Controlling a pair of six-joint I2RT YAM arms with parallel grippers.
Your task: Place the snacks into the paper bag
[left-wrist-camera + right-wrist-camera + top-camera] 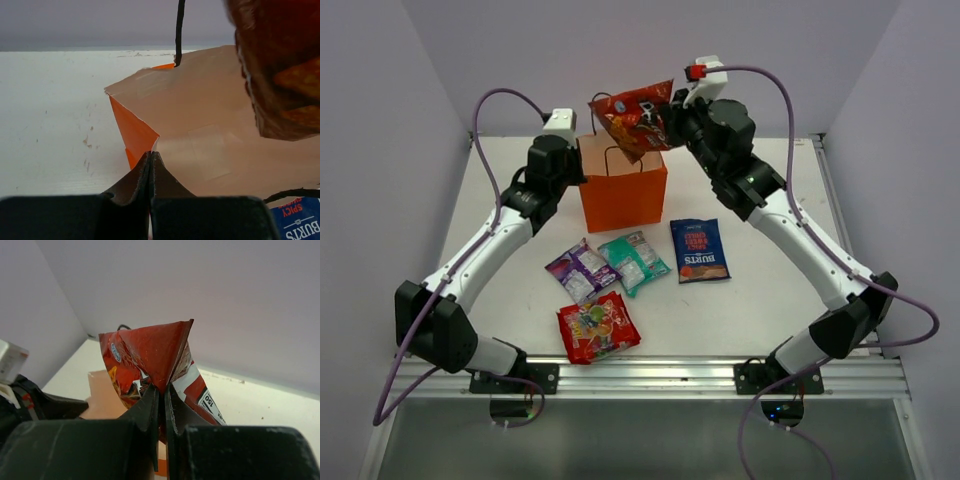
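The orange paper bag (pixel 623 192) stands upright at the back centre. My left gripper (pixel 150 156) is shut on its left rim; the brown inside of the paper bag (pixel 210 130) takes up the middle and right of the left wrist view. My right gripper (pixel 163 388) is shut on the red-orange Doritos bag (pixel 635 117) and holds it in the air over the paper bag's mouth; the Doritos bag (pixel 150 355) also shows in the right wrist view and at the upper right of the left wrist view (pixel 280 65). The dark blue bag (pixel 699 250), teal pack (pixel 633 262), purple pack (pixel 582 270) and red candy bag (pixel 597 329) lie on the table.
The four flat packets lie in a loose cluster in front of the paper bag. Purple walls close in the white table (pixel 770 300) at left, back and right. A metal rail (pixel 650 375) runs along the near edge by the arm bases.
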